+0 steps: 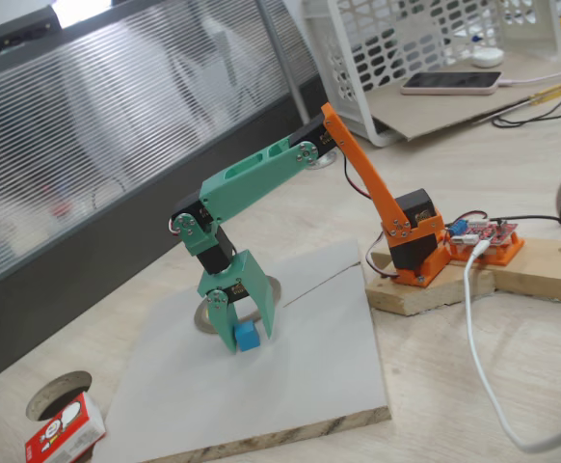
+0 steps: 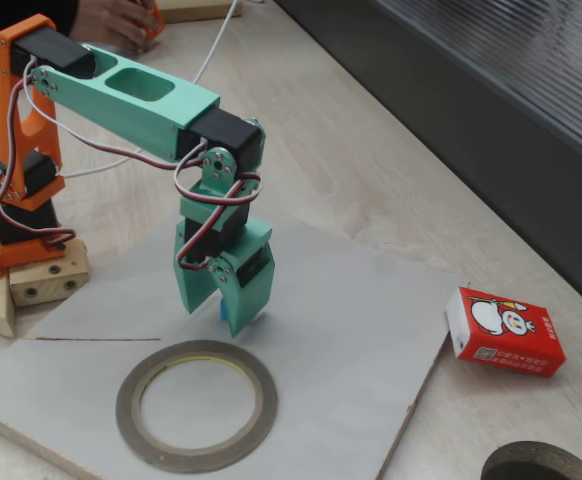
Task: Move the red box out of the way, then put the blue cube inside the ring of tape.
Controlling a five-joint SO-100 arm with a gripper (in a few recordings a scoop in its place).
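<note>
Blue cube [image 1: 247, 337] between end effector [image 1: 244, 333] fingers — on board.

A hobby robotics workbench is showing here: a pale wooden desk [image 1: 512, 174] carrying a red bare circuit board [image 1: 483, 231] at three o'clock, loose white cable [image 1: 478, 328] trailing nearby.

Two fixed views look down obliquely from opposite sides of the grey board [image 1: 290, 357]. Both stand fairly near and share the board, the arm [image 2: 151, 100] and the red box [image 2: 504, 331].
</note>
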